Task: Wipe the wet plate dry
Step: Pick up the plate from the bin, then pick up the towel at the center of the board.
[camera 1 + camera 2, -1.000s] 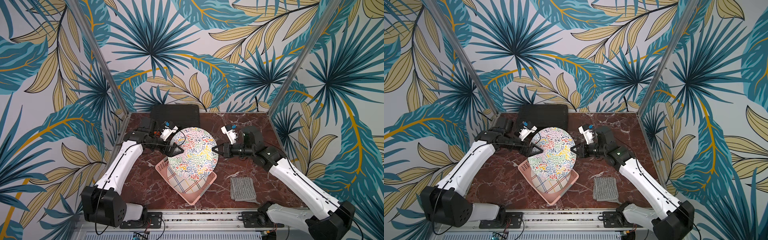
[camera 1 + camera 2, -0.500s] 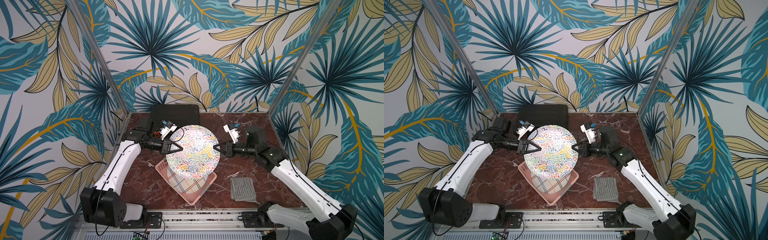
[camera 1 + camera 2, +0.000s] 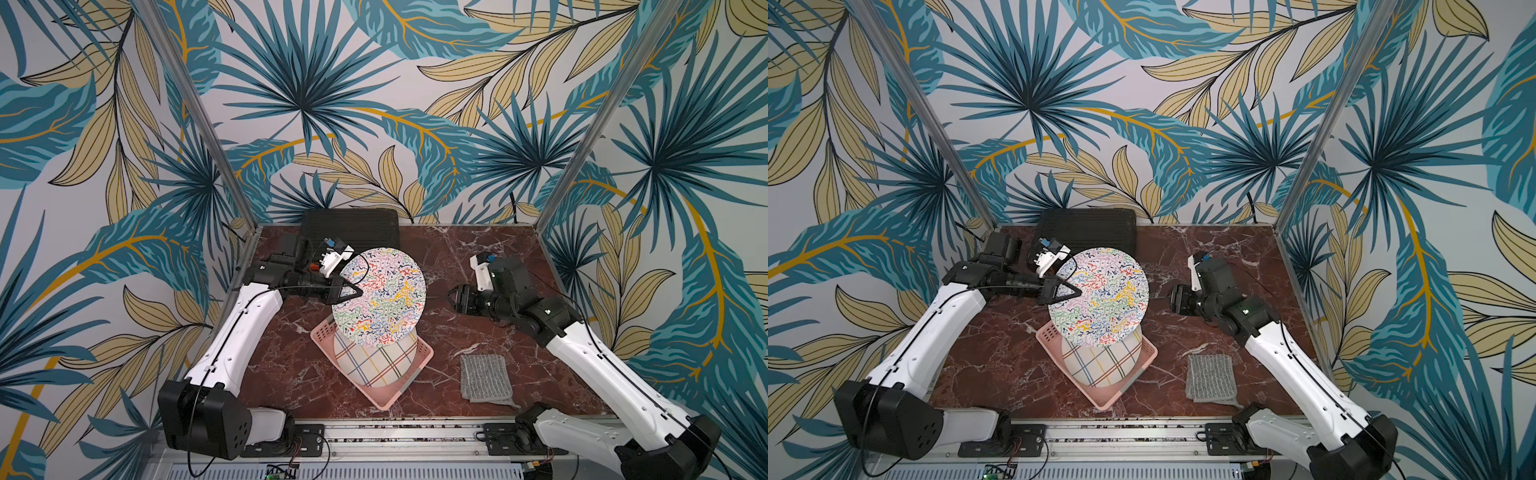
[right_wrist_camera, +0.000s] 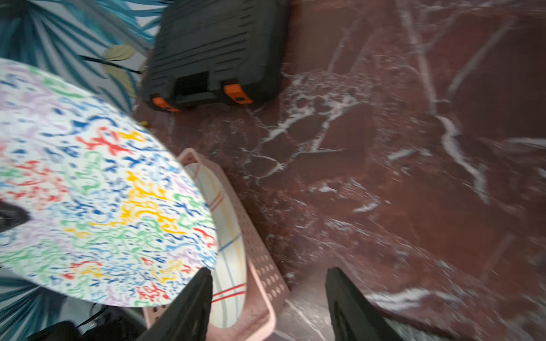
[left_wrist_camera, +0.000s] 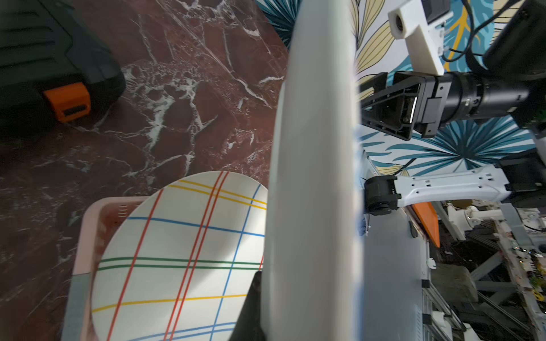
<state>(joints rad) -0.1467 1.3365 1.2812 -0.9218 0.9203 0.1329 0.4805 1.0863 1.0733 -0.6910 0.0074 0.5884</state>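
You've got a dark red marble table (image 3: 457, 257) with white veins, boxed in by teal and tan palm-leaf wallpaper (image 3: 374, 104). A black case (image 3: 349, 226) with orange latches sits at the back edge, against the wall.

The plate (image 3: 382, 299) is round and white, covered in little red, blue, green, yellow and lilac squiggles. Its underside looks plain white in the left wrist view. It's up in the air, tilted, over the back part of the basket (image 3: 322, 334). I can't tell if there's any water on it.

Your left gripper (image 3: 356, 292) is pinching the plate's rim on its left side. The right gripper (image 3: 454, 300) sits just off the plate's right edge, not touching it. Its jaws are spread with nothing between them.

The basket is pink and perforated. It holds a second plate (image 3: 374, 365), white with coloured plaid lines, leaning inside. A grey cloth (image 3: 484, 376) lies flat on the table to the basket's right, apart from it.
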